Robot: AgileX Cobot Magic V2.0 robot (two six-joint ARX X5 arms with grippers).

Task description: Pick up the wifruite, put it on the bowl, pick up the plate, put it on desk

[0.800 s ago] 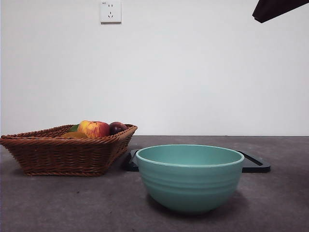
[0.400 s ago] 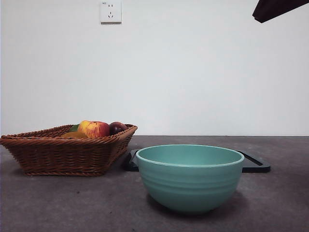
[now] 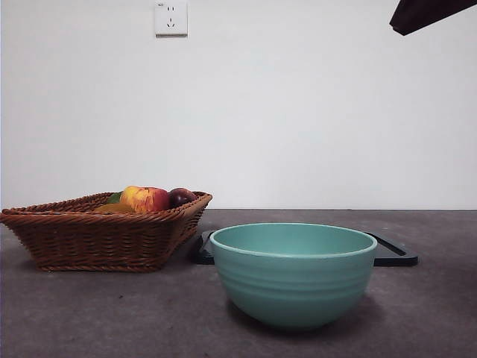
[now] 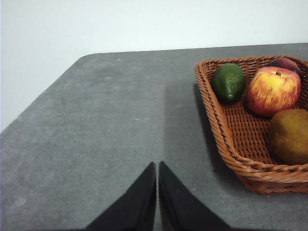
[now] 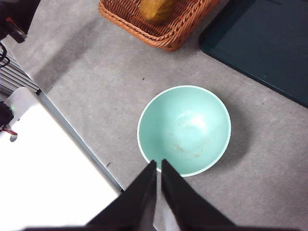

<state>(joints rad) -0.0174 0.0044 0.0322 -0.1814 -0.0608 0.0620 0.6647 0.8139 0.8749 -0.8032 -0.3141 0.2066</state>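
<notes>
The orange-brown wifruite (image 4: 288,136) lies in a wicker basket (image 4: 226,130) and shows at the edge of the right wrist view (image 5: 155,8). The empty mint-green bowl (image 3: 293,274) stands on the desk (image 3: 112,313) in front of a flat dark plate (image 3: 391,253). My left gripper (image 4: 157,166) is shut and empty over bare desk beside the basket. My right gripper (image 5: 158,163) is shut and empty, high up to the right of the bowl (image 5: 184,130). One arm shows as a black tip (image 3: 425,13) at the front view's top right corner.
The basket (image 3: 97,235) also holds a red-and-yellow apple (image 4: 273,90), a dark plum (image 4: 285,63) and a green fruit (image 4: 228,82). A white surface (image 5: 48,178) lies beyond the desk's edge. A wall socket (image 3: 171,18) is on the back wall.
</notes>
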